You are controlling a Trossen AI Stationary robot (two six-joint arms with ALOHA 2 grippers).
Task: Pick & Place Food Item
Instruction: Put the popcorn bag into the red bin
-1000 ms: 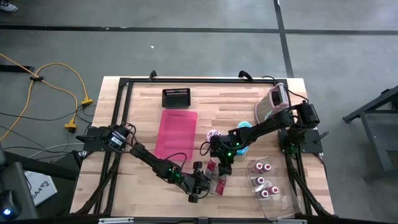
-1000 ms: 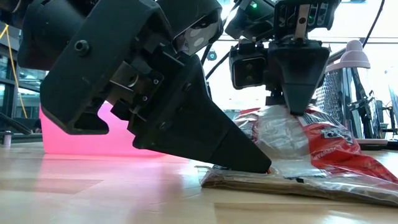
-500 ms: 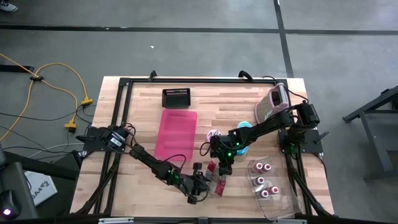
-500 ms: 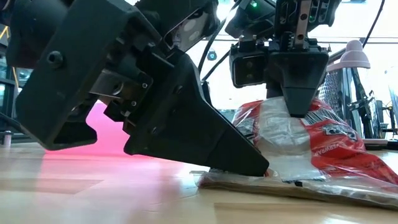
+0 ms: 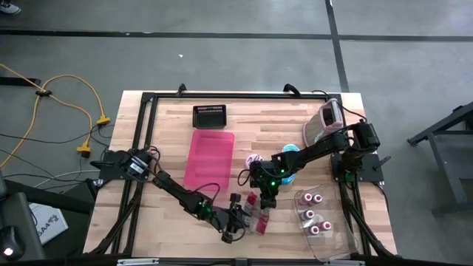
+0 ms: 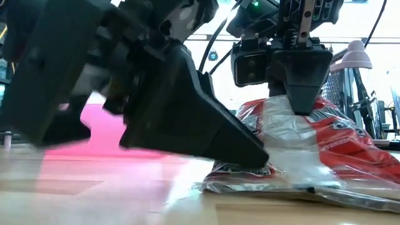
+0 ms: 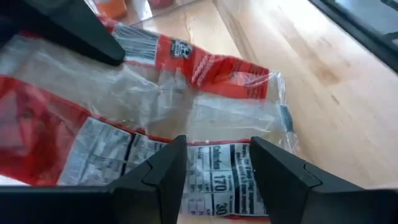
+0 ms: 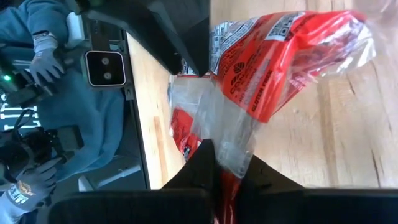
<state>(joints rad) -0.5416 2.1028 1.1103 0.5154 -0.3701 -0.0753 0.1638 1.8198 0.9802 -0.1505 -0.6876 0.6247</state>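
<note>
The food item is a red and clear plastic bag (image 5: 260, 216) lying on the wooden table near its front edge. It also fills the low view as the bag (image 6: 325, 150). My right gripper (image 5: 264, 201) comes down on its middle from the far right and is shut on the clear plastic. My left gripper (image 5: 244, 219) reaches in low from the left. Its fingers are open and stand over the bag's printed label end (image 7: 217, 165). My left gripper slants down from the table's left, and one fingertip (image 6: 259, 164) lies at the bag's left end (image 6: 240, 174); nothing is pinched between its fingers. My right gripper pinches the bag's clear middle (image 8: 227, 134) between its two fingers, slanting down from above. The film is gathered up into a peak at the fingers (image 6: 300, 94), and the rest of the bag lies on the table.
A pink tray (image 5: 209, 159) and a black basket (image 5: 209, 116) lie at the far left of centre. A clear container (image 5: 318, 218) with round items sits right of the bag, a grater (image 5: 327, 122) at the far right. A person in blue (image 8: 74, 99) stands beyond the front edge.
My left gripper has rolled about its own line and risen slightly at the bag's left end. That end of the bag now stands a little off the table. The clear film has gathered up higher around my right fingers, which stayed in place.
</note>
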